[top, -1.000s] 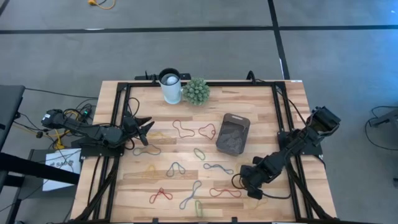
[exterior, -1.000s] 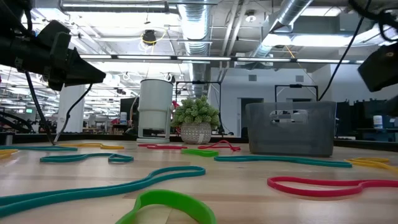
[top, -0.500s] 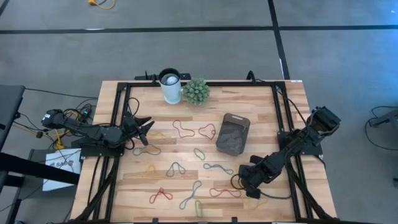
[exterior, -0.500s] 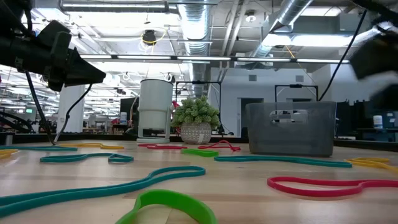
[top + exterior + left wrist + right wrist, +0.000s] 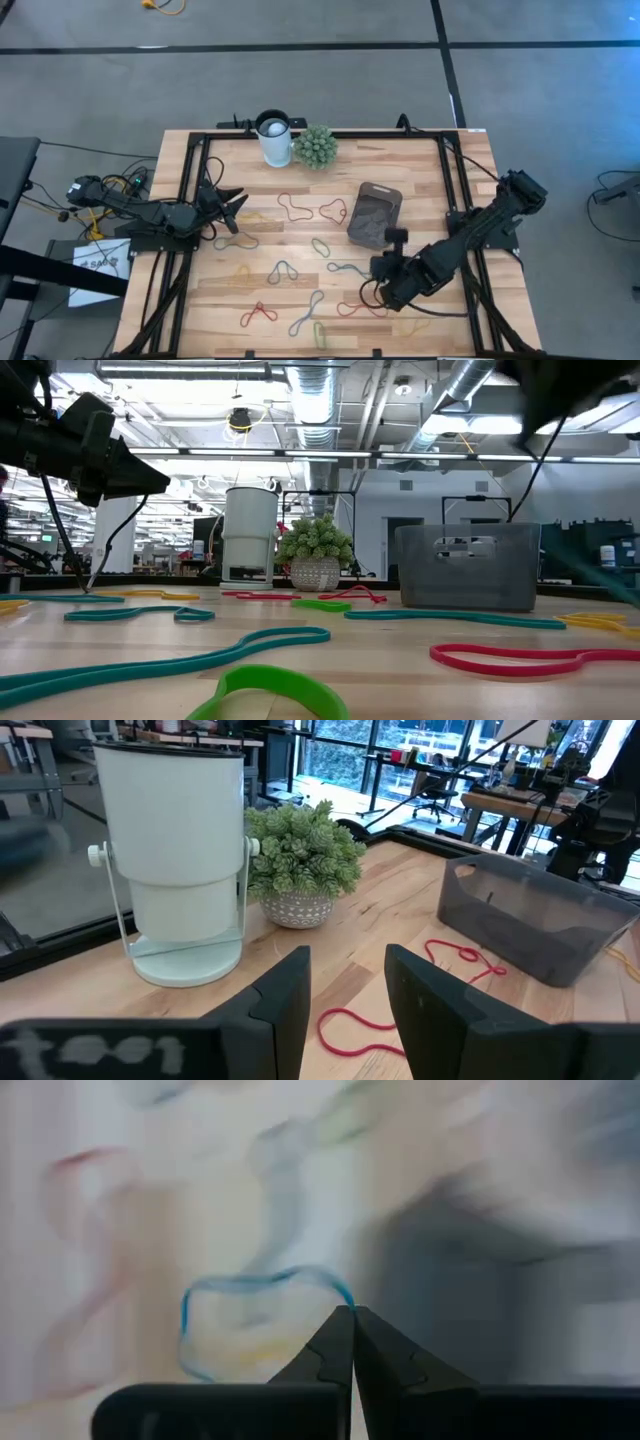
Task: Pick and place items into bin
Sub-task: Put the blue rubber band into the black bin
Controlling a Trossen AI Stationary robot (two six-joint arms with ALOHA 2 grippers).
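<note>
Rubber bands in red (image 5: pixel 332 210), green (image 5: pixel 320 246), yellow and blue-grey (image 5: pixel 345 268) lie loose on the wooden table. The grey translucent bin (image 5: pixel 375 215) stands right of centre and also shows in the low view (image 5: pixel 468 565). My right gripper (image 5: pixel 385 265) hangs near the bin's near end, shut on a blue band (image 5: pixel 215 1305). My left gripper (image 5: pixel 235 210) waits open at the table's left side, its fingers (image 5: pixel 290 1000) apart with nothing between them. My right gripper pinches the blue rubber band at one spot of its loop (image 5: pixel 340 1292), only at the free ends of its two fingers (image 5: pixel 335 1340). The fingers slant downward. The rest of the loop hangs slack below and beside the tips; whether it still touches the table I cannot tell.
A white cylindrical cup (image 5: pixel 273 137) and a green spiky plant ball (image 5: pixel 316 146) stand at the far edge. A black frame (image 5: pixel 300 134) runs around the table. Black cables lie near my right arm (image 5: pixel 480 235).
My right gripper has risen from the table and swung toward the bin, tipping and rolling as it went. A blue band has come up with it, showing as a slanted streak at the low view's right edge. The other bands lie where they were.
</note>
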